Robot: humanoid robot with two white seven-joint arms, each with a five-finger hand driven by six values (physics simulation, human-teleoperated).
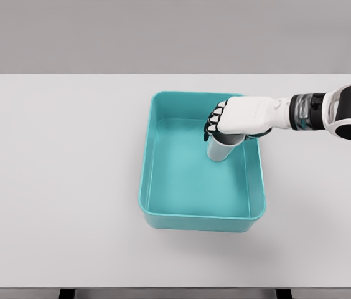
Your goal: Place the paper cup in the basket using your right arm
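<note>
White right hand (238,119) reaches in from the side, its fingers wrapped around the small white paper cup (221,149). Under the hand, the cup sits inside the big teal plastic basket (194,221) on the white table (57,174).

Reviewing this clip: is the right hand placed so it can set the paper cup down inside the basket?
Probably yes. The right hand grips the paper cup over the basket's interior, within its rim, with nothing visible beneath it.

Right hand (238,118) occupies the basket's (163,218) far right corner, holding a cup (220,149). Basket walls hem it behind and right; the interior lies open left and toward the near wall.
</note>
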